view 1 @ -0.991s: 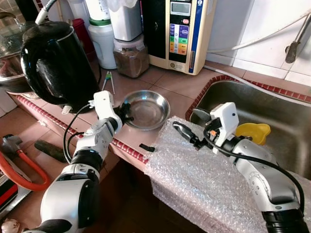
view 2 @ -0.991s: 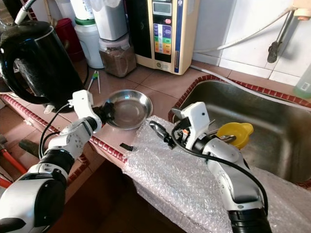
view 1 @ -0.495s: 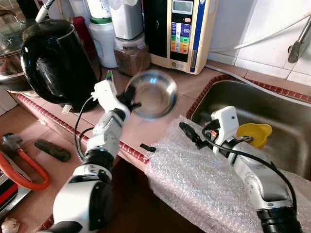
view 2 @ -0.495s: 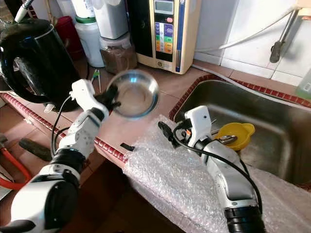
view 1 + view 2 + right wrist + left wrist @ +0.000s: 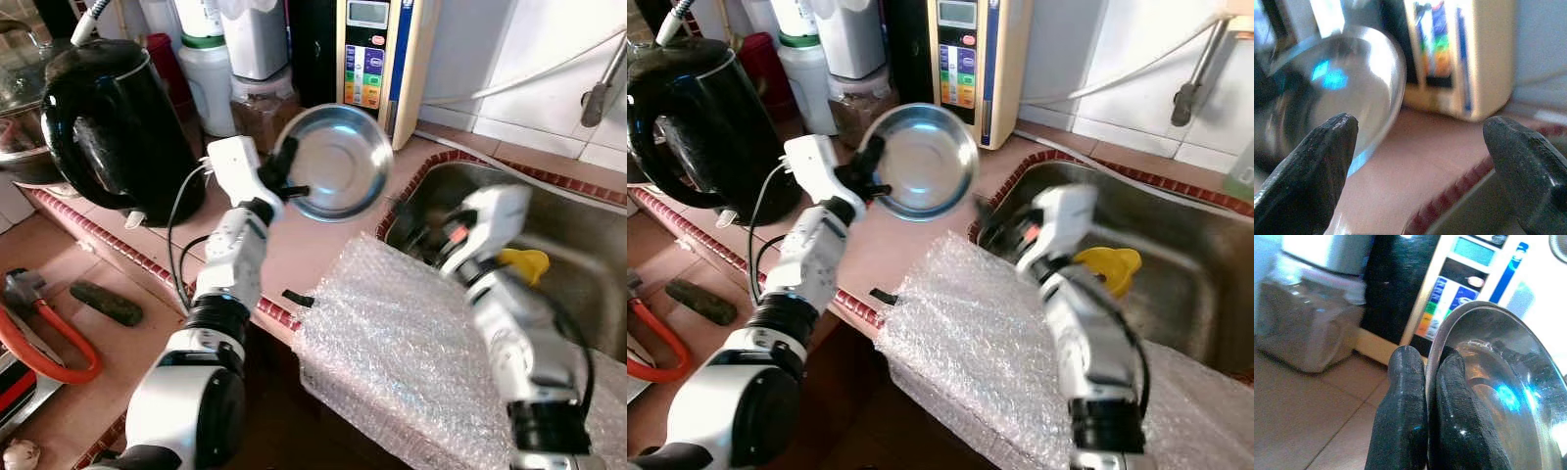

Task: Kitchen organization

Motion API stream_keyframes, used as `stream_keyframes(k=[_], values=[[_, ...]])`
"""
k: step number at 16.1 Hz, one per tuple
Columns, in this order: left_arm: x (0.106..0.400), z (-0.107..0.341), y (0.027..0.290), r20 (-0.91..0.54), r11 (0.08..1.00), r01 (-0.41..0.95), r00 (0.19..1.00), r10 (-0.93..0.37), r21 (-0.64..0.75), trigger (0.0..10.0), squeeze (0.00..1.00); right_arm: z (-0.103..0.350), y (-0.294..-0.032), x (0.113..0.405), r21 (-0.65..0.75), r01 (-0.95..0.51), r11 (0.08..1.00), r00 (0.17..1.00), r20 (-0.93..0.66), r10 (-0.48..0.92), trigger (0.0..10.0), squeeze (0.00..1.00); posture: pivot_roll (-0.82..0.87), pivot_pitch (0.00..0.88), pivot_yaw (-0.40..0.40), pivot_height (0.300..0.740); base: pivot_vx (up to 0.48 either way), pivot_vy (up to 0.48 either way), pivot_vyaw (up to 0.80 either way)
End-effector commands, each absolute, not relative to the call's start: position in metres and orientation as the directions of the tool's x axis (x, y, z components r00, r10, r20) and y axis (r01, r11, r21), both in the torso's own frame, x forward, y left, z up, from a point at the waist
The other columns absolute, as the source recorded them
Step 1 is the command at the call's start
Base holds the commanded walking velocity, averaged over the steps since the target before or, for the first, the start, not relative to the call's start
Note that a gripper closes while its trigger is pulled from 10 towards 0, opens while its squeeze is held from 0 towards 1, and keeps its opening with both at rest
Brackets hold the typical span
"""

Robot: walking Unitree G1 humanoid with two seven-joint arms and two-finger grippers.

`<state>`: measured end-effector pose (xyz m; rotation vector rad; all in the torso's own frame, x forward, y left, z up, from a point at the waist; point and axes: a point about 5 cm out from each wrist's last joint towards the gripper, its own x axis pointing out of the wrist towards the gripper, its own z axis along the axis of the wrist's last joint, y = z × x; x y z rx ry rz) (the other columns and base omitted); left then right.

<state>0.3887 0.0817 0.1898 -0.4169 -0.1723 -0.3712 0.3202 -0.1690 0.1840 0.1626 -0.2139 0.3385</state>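
a steel sink (image 5: 578, 235) is set into the tiled counter (image 5: 294, 259) at the right, with a sheet of bubble wrap (image 5: 392, 362) draped over the near edge beside it and a yellow funnel (image 5: 519, 262) lying in the basin. the steel bowl (image 5: 331, 176) is held tilted in the air above the counter, its rim pinched between the closed fingers of the left gripper (image 5: 1422, 396), while the right gripper (image 5: 1420, 161) is spread wide and faces the bowl. the step in hand appears to be a handover or a carry toward the sink, so the next move probably calls for the right fingers to be closed on the free rim before the left pinch is released.
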Motion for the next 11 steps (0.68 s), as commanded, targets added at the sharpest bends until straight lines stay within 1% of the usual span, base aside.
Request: stream_keyframes(k=[1, 2, 4, 6, 7, 9, 10, 11], values=[[0.389, 0.201, 0.079, 0.278, 0.853, 0.410, 0.902, -0.329, -0.323, 0.0, 0.00, 0.185, -0.170, 0.321, 0.150, -0.337, 0.929, 0.923, 0.248, 0.295, 10.0, 0.00, -0.12, 0.029, 0.106, 0.740, 0.000, 0.000, 0.00], [0.387, 0.203, 0.072, 0.294, 0.847, 0.436, 0.889, -0.352, -0.305, 0.0, 0.00, 0.187, -0.171, 0.322, 0.170, -0.330, 0.929, 0.925, 0.257, 0.281, 10.0, 0.00, -0.12, 0.032, 0.106, 0.740, 0.000, 0.000, 0.00], [0.383, 0.204, 0.066, 0.310, 0.824, 0.463, 0.876, -0.369, -0.326, 0.0, 0.00, 0.186, -0.166, 0.326, 0.181, -0.323, 0.929, 0.929, 0.251, 0.274, 10.0, 0.00, -0.12, 0.035, 0.104, 0.740, 0.000, 0.000, 0.00], [0.381, 0.203, 0.062, 0.318, 0.822, 0.468, 0.873, -0.371, -0.325, 0.0, 0.00, 0.186, -0.162, 0.329, 0.195, -0.326, 0.925, 0.928, 0.253, 0.273, 10.0, 0.00, -0.11, 0.039, 0.100, 0.740, 0.000, 0.000, 0.00], [0.375, 0.206, 0.055, 0.349, 0.785, 0.518, 0.845, -0.406, -0.341, 0.0, 0.00, 0.183, -0.158, 0.335, 0.213, -0.310, 0.927, 0.940, 0.215, 0.265, 10.0, 0.00, -0.11, 0.043, 0.096, 0.740, 0.000, 0.000, 0.00], [0.371, 0.206, 0.049, 0.361, 0.746, 0.559, 0.822, -0.441, -0.361, 0.0, 0.00, 0.181, -0.159, 0.339, 0.230, -0.291, 0.929, 0.950, 0.185, 0.252, 10.0, 0.00, -0.11, 0.045, 0.094, 0.740, 0.000, 0.000, 0.00], [0.368, 0.205, 0.046, 0.362, 0.737, 0.575, 0.811, -0.459, -0.354, 0.0, 0.00, 0.181, -0.162, 0.342, 0.244, -0.287, 0.926, 0.952, 0.175, 0.249, 0.0, 0.00, -0.10, 0.047, 0.092, 0.740, 0.000, 0.000, 0.00], [0.367, 0.204, 0.046, 0.363, 0.735, 0.578, 0.810, -0.461, -0.354, 0.0, 0.00, 0.182, -0.164, 0.343, 0.234, -0.283, 0.930, 0.953, 0.173, 0.247, 0.0, 0.00, -0.10, 0.051, 0.089, 0.740, 0.000, 0.000, 0.00]])
